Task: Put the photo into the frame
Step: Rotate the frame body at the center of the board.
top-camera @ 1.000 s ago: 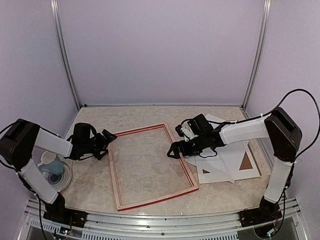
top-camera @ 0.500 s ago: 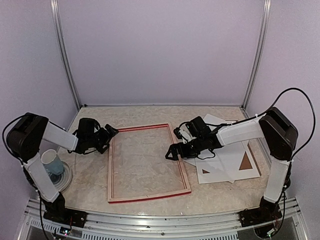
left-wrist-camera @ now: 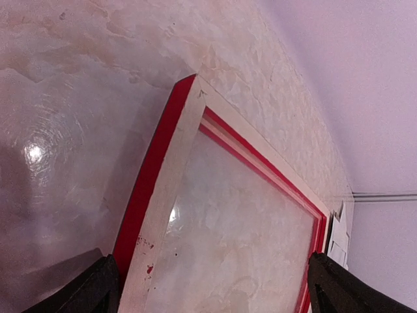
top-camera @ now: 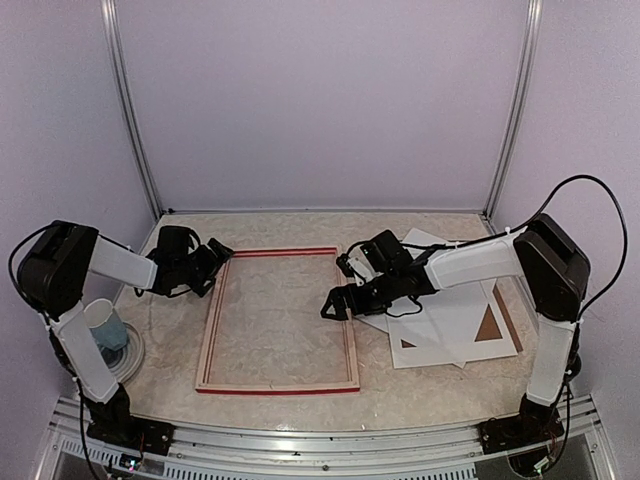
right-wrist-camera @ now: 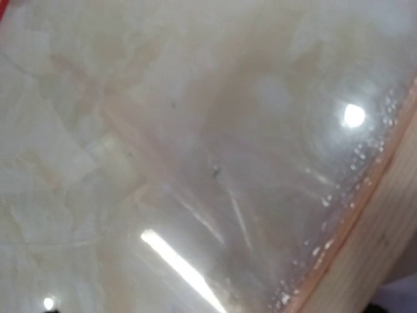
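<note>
I am counting one frame point(top-camera: 350, 345), lying flat with its pale wood back up in the middle of the top view, its lower rail showing red. Two arms are reaching in. The left gripper point(top-camera: 218, 262) is sitting at the frame's upper left corner with its jaws wide apart; in the left wrist view that corner point(left-wrist-camera: 163, 195) is lying between the two dark fingertips point(left-wrist-camera: 98, 287). The right gripper point(top-camera: 333, 303) is hanging over the frame's right rail, jaws spread and clamping nothing; its own view is filling with the pane point(right-wrist-camera: 195, 130) and a strip of wood rail point(right-wrist-camera: 365, 261). Right of the frame, several white sheets point(top-camera: 450, 320) are lying overlapped, with brown point(top-camera: 490, 325) showing through; I cannot pick the photo out of them. One cup point(top-camera: 103, 325) is standing on one round plate point(top-camera: 130, 362) at lower left. The table point(top-camera: 420, 385) is looking like pale marble, lilac walls are closing it in, and two metal posts point(top-camera: 130, 120) are rising at the back corners.
</note>
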`<state>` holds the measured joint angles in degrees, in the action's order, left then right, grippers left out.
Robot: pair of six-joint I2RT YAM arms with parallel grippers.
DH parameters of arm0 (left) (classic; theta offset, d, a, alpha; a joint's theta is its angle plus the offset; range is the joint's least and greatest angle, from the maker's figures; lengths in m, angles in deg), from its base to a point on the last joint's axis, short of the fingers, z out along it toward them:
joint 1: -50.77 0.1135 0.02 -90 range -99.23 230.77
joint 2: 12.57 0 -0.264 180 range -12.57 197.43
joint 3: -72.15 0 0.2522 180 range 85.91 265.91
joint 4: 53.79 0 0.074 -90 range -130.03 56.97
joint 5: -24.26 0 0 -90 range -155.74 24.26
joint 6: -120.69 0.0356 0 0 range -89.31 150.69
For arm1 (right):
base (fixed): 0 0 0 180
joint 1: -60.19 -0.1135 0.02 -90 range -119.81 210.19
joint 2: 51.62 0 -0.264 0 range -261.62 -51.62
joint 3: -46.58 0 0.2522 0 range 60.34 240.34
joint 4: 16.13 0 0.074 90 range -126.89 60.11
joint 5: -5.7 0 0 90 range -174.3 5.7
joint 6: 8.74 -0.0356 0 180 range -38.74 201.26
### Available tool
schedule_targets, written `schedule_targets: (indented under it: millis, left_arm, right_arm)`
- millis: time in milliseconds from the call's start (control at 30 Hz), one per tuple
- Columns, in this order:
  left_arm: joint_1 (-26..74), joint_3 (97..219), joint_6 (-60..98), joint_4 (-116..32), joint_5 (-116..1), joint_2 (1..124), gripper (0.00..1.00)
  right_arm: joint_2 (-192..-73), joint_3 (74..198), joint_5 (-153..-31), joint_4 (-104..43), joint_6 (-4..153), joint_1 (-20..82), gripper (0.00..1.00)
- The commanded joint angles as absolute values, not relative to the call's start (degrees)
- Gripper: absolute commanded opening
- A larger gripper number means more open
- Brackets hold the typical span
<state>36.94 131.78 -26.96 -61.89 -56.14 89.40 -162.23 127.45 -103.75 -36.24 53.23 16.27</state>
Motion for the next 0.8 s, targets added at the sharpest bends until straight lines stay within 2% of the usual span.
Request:
schedule_targets:
  millis: [0, 167, 300, 567, 767]
  left_arm:
    - [37.1, 133.2, -26.3, -61.6, -53.8, 88.3, 0.99]
    - [37.8, 132.9, -26.0, -61.4, -54.1, 88.9, 0.99]
    - [38.2, 132.6, -25.9, -61.5, -54.0, 88.9, 0.99]
    - [38.4, 131.1, -25.4, -61.1, -57.3, 86.0, 0.99]
    - [38.0, 129.4, -24.0, -60.9, -59.5, 82.0, 0.99]
  right_arm:
    - [-163.4, 130.8, -106.7, -33.0, 54.9, 14.8, 0.99]
    - [-164.2, 131.6, -106.9, -33.1, 55.3, 14.4, 0.99]
    - [-162.3, 131.4, -101.0, -35.2, 55.7, 14.4, 0.99]
    - [-151.8, 128.2, -86.0, -40.4, 56.8, 15.8, 0.99]
    - [-142.9, 121.1, -82.7, -41.0, 54.9, 19.5, 0.99]
